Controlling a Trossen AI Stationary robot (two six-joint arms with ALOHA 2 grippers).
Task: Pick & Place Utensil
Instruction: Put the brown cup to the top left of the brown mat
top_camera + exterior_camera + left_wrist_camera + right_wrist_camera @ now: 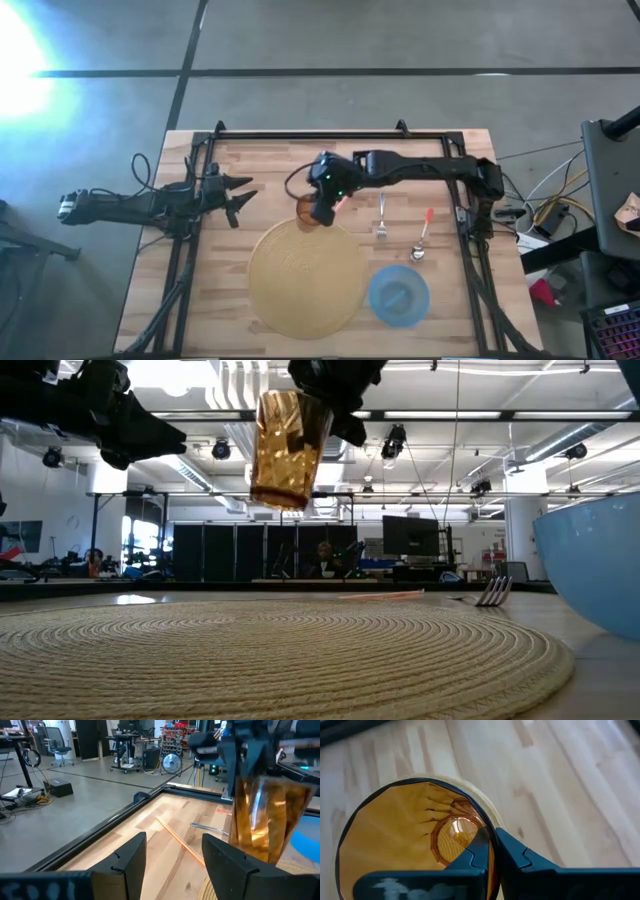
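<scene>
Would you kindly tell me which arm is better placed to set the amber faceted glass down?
The right: its gripper already pinches the amber faceted glass by its rim above the round woven placemat. The left gripper waits open beside it.

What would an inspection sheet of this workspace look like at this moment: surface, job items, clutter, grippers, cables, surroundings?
Surface: wooden table inside a black frame.
Job's things: amber cup held in the air over the far edge of the woven placemat; fork and spoon lie on the wood right of the mat; blue bowl near the mat's right edge.
Clutter: a thin orange stick on the wood near the fork.
Grippers: right gripper pinches the cup's rim; left gripper open, empty, at the table's left.
Cables: bundle beyond the table's right edge.
Surroundings: open workshop floor, desks, chairs, monitors.
</scene>
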